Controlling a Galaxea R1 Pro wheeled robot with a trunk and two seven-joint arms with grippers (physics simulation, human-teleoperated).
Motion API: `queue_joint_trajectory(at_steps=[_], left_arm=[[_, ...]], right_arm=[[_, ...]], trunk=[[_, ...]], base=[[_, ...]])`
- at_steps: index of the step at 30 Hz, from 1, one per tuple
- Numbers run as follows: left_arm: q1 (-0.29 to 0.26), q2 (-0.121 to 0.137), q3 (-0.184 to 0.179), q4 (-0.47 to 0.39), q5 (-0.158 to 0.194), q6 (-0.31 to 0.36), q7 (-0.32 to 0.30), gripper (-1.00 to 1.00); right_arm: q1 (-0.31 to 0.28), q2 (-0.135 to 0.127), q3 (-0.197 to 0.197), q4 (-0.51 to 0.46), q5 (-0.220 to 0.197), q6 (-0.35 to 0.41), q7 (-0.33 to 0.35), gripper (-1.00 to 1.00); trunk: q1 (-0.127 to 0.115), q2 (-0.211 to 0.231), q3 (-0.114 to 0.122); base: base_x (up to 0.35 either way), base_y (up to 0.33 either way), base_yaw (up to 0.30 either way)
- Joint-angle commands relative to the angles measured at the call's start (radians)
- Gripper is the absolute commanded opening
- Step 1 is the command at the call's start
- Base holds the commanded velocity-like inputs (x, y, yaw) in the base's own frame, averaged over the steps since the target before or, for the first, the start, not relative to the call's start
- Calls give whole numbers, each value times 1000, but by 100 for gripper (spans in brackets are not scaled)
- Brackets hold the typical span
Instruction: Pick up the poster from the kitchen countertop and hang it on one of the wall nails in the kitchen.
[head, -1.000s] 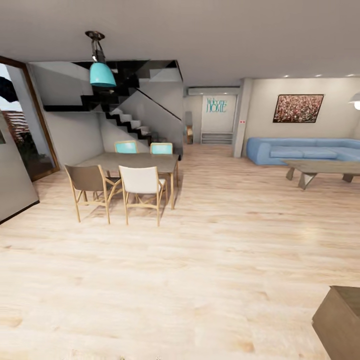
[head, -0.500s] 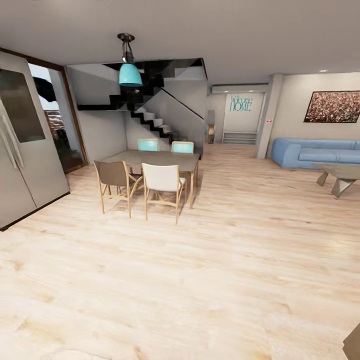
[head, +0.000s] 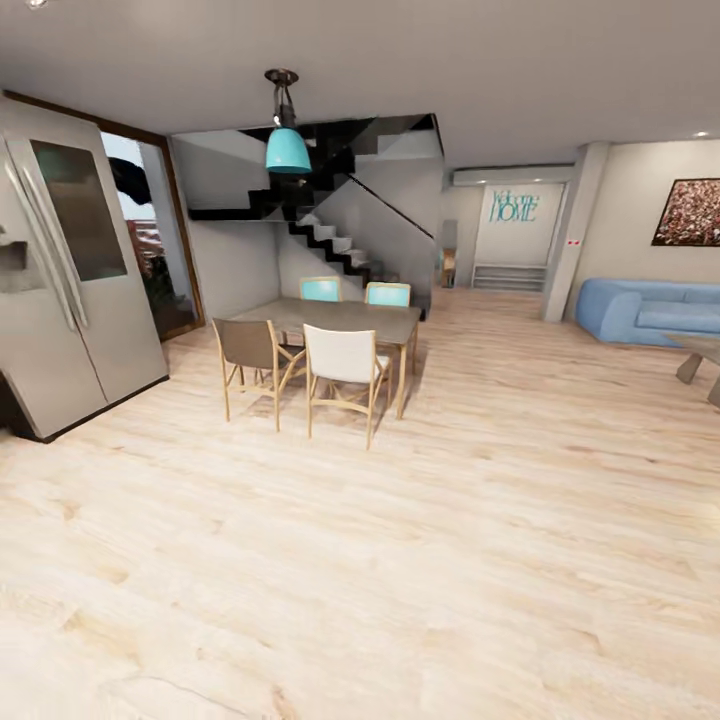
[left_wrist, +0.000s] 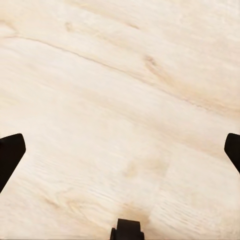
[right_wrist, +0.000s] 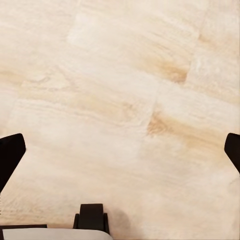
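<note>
Both grippers' fingers, left gripper (left_wrist: 120, 150) and right gripper (right_wrist: 120, 150), are spread wide over pale wood floor (head: 400, 560). A dining table (head: 340, 318) stands far, a refrigerator (head: 60, 280) at left.

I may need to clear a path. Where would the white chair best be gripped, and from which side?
Probably the white chair's backrest top edge, approached from the near, open-floor side: its back faces the camera, its seat tucked toward the dining table.
</note>
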Motion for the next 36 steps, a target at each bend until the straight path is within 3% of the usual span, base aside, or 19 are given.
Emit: queue_joint_trajectory(at_steps=[1, 36], left_arm=[[0, 0, 1, -1, 0, -2, 0, 100], [0, 0, 18, -1, 1, -2, 1, 100]], right_arm=[[-1, 0, 1, 1, 6, -2, -3, 100], [-1, 0, 2, 1, 7, -2, -5, 100]], trunk=[[0, 0, -1], [0, 0, -1]], base=[[4, -16, 285], [0, -1, 293]])
